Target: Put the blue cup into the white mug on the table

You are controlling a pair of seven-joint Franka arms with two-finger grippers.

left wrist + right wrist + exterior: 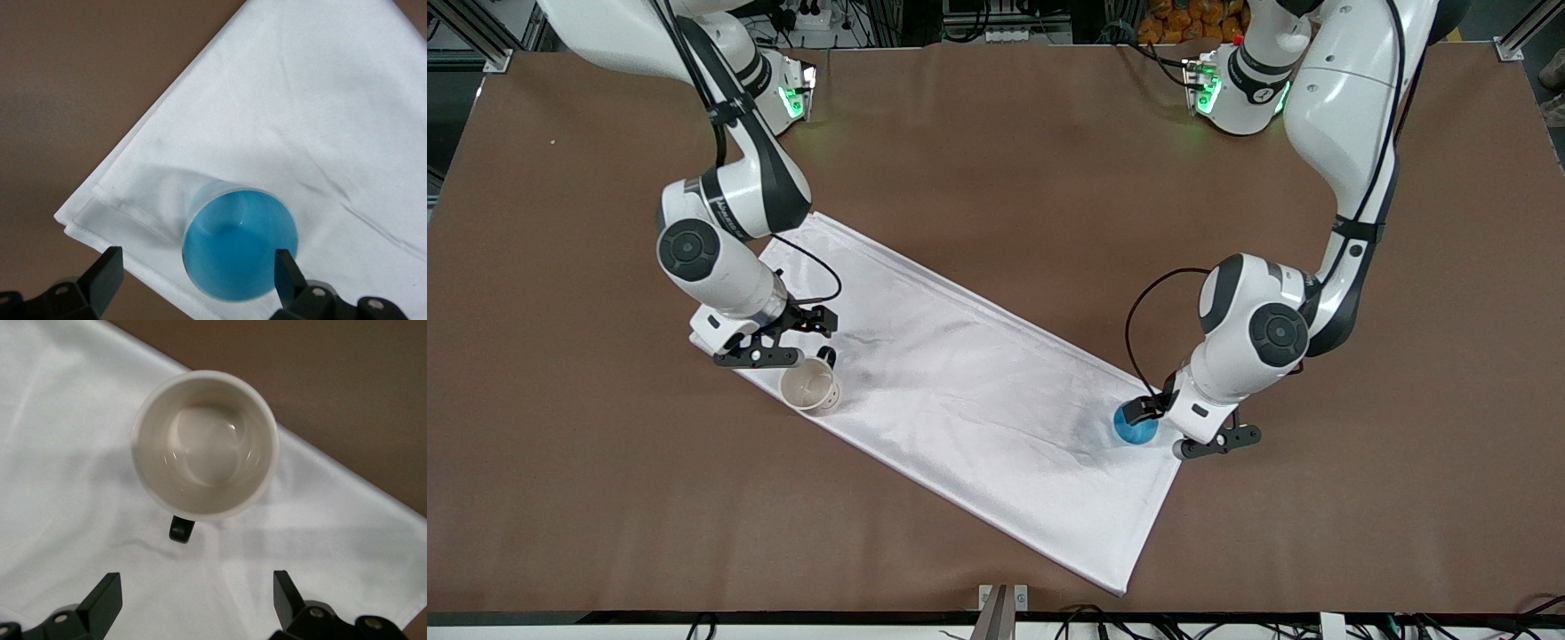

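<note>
Toward the right arm's end of the bench [996,160], the right claw [783,342] hangs open just over the upright white mug [810,386] on the white cloth [960,382]. At the cloth's corner toward the left arm's end, the left claw [1183,427], open, is still above the blue cup [1134,428], which stands upright below its fingers [288,273]. The left arm is plainly the nearer one to lift the cup.

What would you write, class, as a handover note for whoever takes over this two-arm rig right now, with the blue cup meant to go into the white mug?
Left tool: open, still above the blue cup, not closed on it.
Right tool: open, hovering just above the white mug, not touching it.
Cup: upright on the white cloth, at the corner toward the left arm's end of the table.
Mug: upright and empty on the cloth's edge toward the right arm's end, its black handle pointing at the right tool.
Under way: both approaches.
Left: close on the cup, lift, carry it over, lower it into the mug.
</note>
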